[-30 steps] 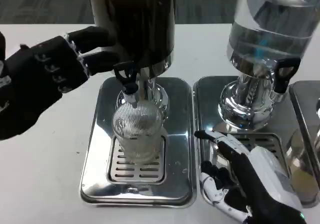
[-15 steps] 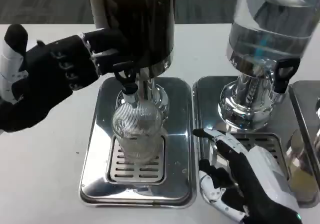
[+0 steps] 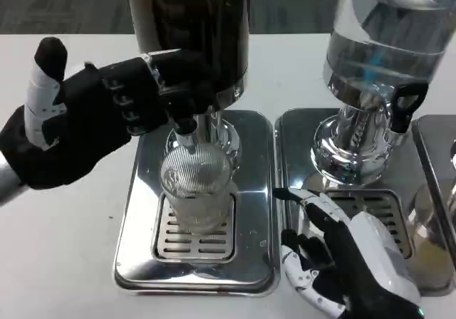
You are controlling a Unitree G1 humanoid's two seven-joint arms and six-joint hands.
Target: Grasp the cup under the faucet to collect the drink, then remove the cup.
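The ribbed clear cup [image 3: 197, 191] stands on the drip tray [image 3: 135, 219] under the dark dispenser's faucet [image 3: 183, 123], where the left hand [image 3: 92, 119] reaches the tap, its grasp unclear. The right hand [image 3: 349, 255] waits released beside the tray. A heavy push on the tap could overfill the unheld cup or knock it off the grate.

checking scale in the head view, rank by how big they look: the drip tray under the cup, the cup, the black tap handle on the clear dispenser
1. drip tray
2. cup
3. black tap handle
Apparent size only.
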